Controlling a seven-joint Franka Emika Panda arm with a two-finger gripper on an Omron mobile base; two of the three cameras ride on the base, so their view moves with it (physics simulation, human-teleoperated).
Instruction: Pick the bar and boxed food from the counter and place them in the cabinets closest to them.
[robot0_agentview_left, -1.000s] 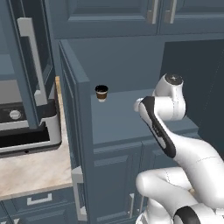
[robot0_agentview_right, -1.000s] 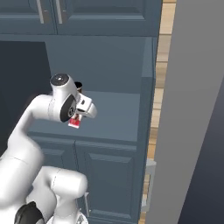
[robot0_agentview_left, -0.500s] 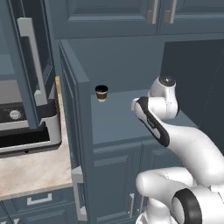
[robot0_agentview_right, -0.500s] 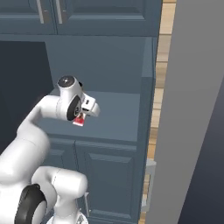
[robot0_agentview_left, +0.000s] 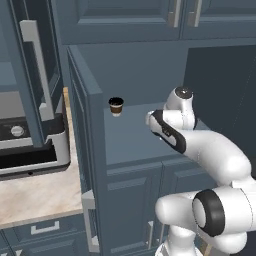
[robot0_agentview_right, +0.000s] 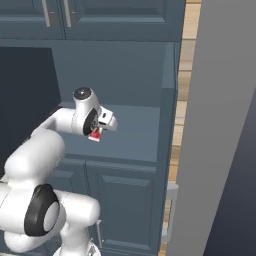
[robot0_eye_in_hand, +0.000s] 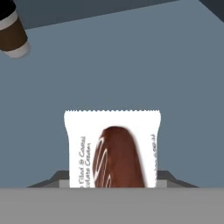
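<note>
At the near edge of the hand view, we record the bar (robot0_eye_in_hand: 113, 148) held in the gripper (robot0_eye_in_hand: 113, 186), its white wrapper standing up from between the fingers with a brown oval picture and small print on its face. In the right base view the gripper (robot0_agentview_right: 98, 131) sits at the end of the white arm (robot0_agentview_right: 55, 135), closed around the bar (robot0_agentview_right: 94, 135), of which we see a small red and white part below the hand. The held bar hangs above the flat blue-grey shelf (robot0_agentview_left: 131, 137) of the open cabinet (robot0_agentview_right: 131, 85); we cannot tell whether it touches the shelf.

Further in, a small brown cup (robot0_agentview_left: 116, 106) with a dark lid stands upright on the shelf near its left wall, well apart from the gripper; in the hand view the cup (robot0_eye_in_hand: 12, 29) appears at the upper left corner.

To the far left in the left base view, we note the beige marbled tabletop (robot0_agentview_left: 35, 200) carrying a grey appliance (robot0_agentview_left: 30, 145), beside an open cabinet door (robot0_agentview_left: 35, 75) with a pale bar handle.
</note>
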